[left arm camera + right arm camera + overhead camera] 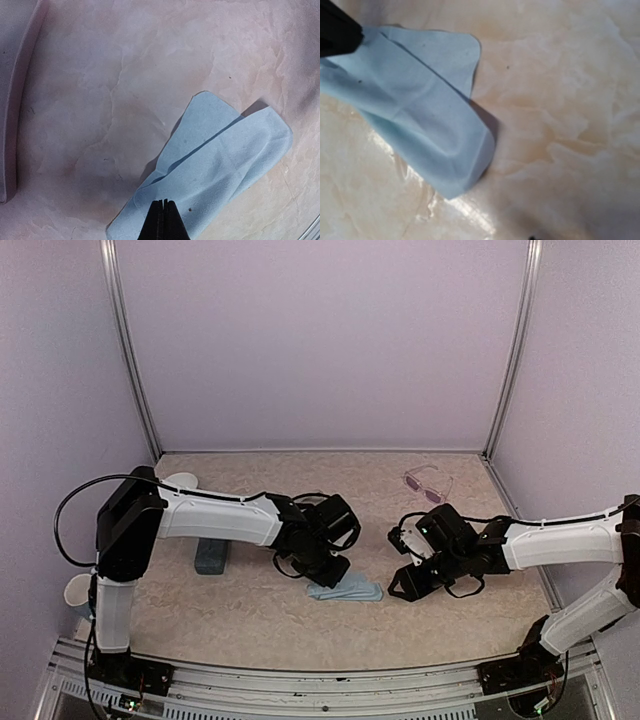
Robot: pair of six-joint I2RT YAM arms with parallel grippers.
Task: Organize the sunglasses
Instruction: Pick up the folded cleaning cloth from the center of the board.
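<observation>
The pale clear-framed sunglasses with purplish-pink lenses [428, 484] lie on the beige marbled table [250, 625] near its far right corner, well apart from both grippers. Nearer the arms, the left gripper [335, 568] is pinched fully closed on the folded light-blue cloth [350, 589]. The right gripper [403, 585] is just right of that cloth. How wide its jaws stand cannot be told.

One sunglasses pair [428, 483], one blue cloth [347, 588], one case [211, 556].
</observation>
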